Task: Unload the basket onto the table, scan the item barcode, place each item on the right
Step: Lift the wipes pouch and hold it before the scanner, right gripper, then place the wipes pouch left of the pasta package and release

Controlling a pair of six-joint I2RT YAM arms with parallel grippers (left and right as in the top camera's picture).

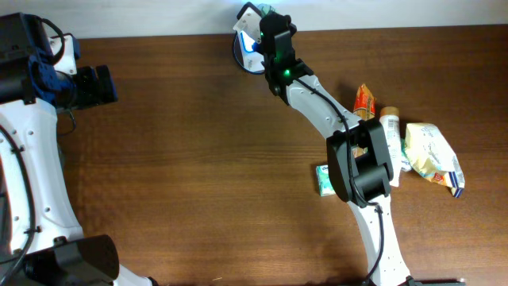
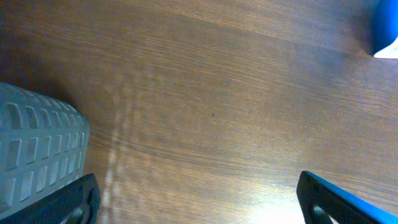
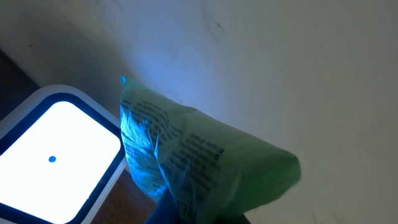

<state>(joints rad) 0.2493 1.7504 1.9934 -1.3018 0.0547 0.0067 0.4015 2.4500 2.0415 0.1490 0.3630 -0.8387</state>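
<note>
At the far edge of the table, against the pale wall, we see the right gripper (image 1: 268,21) clamped on one green plastic packet (image 3: 205,155), which it holds just beside the one white scanner (image 3: 56,149) with a blue-lit window. We count two arms. The left gripper (image 2: 205,202) hangs over the far left of the table, its jaws spread wide with nothing between them.

Four more things lie at the right: one orange pouch (image 1: 364,99), one white bottle (image 1: 389,125), one pale yellow bag (image 1: 432,151) and one small green carton (image 1: 323,179), which the right arm partly covers.

We cannot read the packet's print. The left wrist view cuts off a grey ribbed object (image 2: 37,149) and a blue and white corner (image 2: 385,28); we cannot tell what they are.

The brown wooden table (image 1: 190,159) shows a fine grain.
</note>
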